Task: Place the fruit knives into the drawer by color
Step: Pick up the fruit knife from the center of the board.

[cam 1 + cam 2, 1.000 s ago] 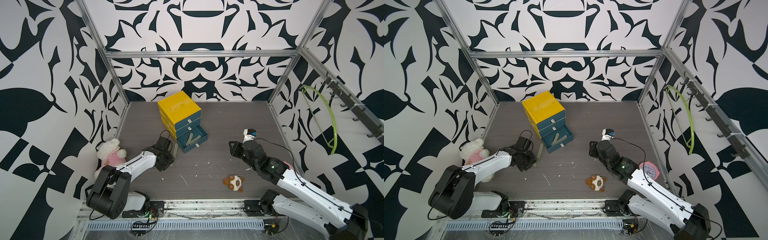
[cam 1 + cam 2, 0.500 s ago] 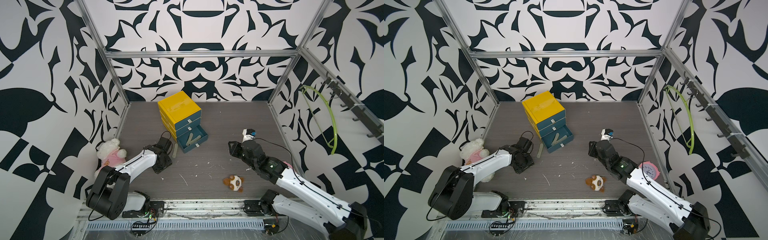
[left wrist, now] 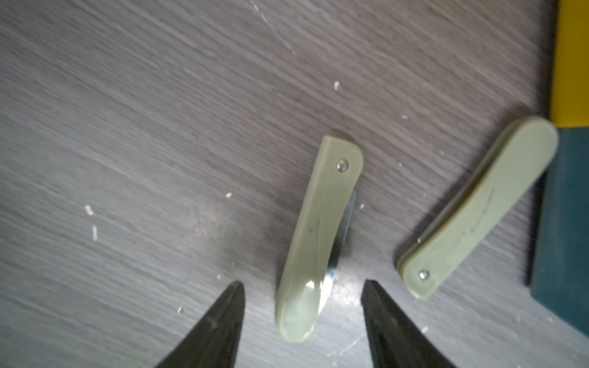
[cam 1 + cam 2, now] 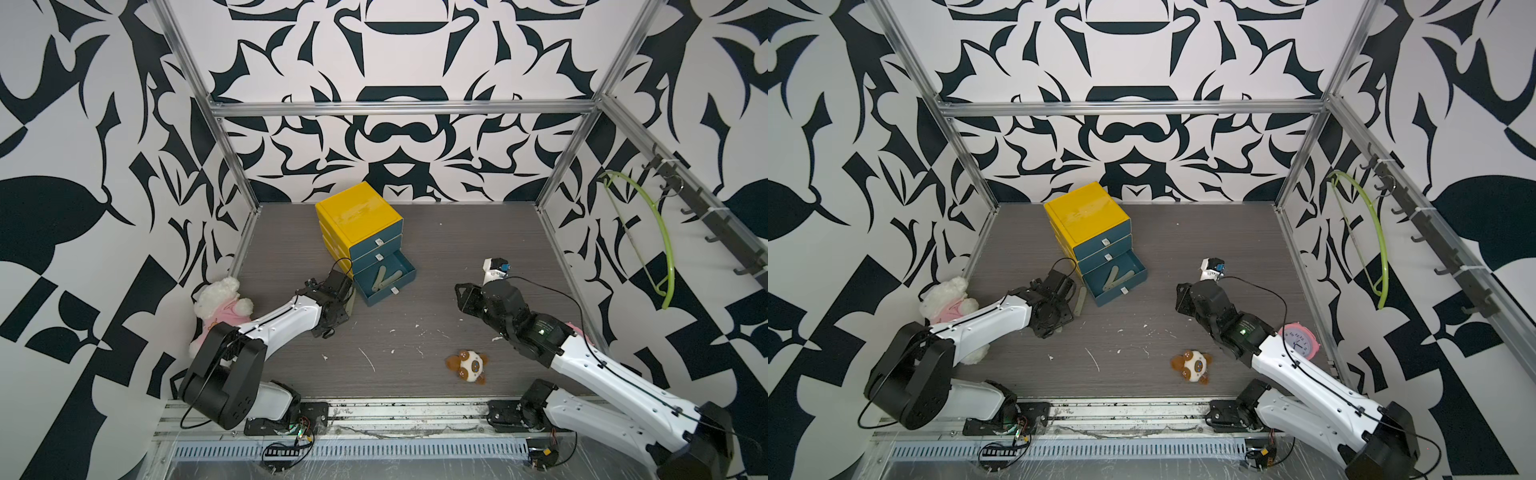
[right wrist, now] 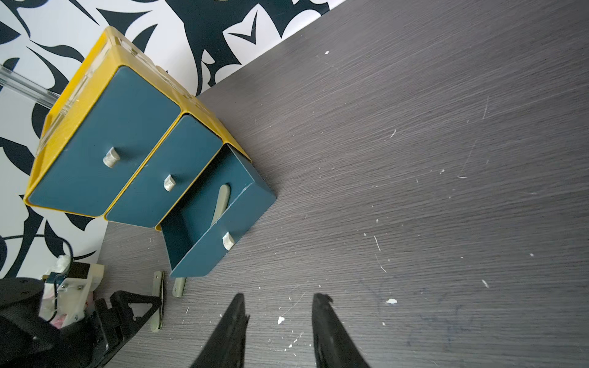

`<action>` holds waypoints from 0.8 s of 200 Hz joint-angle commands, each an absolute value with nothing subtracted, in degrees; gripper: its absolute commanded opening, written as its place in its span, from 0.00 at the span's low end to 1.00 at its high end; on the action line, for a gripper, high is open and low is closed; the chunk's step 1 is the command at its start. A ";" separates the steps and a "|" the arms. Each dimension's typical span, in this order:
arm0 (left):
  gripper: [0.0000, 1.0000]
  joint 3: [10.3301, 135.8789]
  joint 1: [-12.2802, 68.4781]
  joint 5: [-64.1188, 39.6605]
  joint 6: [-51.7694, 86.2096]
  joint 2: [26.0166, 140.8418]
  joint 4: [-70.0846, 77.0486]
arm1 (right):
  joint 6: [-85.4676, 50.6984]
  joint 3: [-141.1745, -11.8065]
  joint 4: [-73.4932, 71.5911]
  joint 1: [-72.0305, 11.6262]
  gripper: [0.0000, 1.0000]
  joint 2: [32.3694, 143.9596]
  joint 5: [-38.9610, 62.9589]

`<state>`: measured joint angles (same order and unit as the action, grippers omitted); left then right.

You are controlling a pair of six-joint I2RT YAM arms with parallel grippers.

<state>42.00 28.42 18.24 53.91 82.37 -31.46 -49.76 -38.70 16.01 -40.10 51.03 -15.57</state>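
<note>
Left tool (image 3: 302, 283), released, straddles a slim olive-green plastic fruit knife (image 3: 318, 229) lying on the grey tabletop (image 3: 159, 127) near the open bottom teal drawer (image 5: 204, 251) of the yellow cabinet (image 4: 357, 216); right tool (image 5: 280, 301) spread, empty.

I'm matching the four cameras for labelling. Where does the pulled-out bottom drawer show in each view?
Top view: bottom drawer near the middle, pulled out at the foot of the yellow cabinet.
Top view: just left of the middle.
Left wrist: only a teal wall at the frame's edge, beyond an olive knife; seemingly its side.
Right wrist: whole, ahead of the right gripper.
Shared landmark: the yellow cabinet, in all four.
</note>
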 commanded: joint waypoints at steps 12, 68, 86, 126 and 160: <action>0.59 43.26 28.54 18.77 53.32 87.11 -32.14 | -49.88 -39.04 15.15 -39.84 0.37 49.13 -16.12; 0.38 43.11 28.52 14.43 52.63 89.46 -32.58 | -49.66 -39.63 16.73 -39.82 0.37 47.64 -17.35; 0.31 41.94 28.54 14.23 52.50 87.27 -33.20 | -49.66 -39.66 16.86 -39.88 0.37 47.64 -17.45; 0.23 39.65 28.78 15.09 52.31 79.98 -35.43 | -49.64 -39.73 16.62 -39.82 0.37 47.94 -17.36; 0.23 40.82 33.12 18.66 53.13 70.28 -39.29 | -49.57 -39.92 16.64 -39.89 0.37 48.16 -17.23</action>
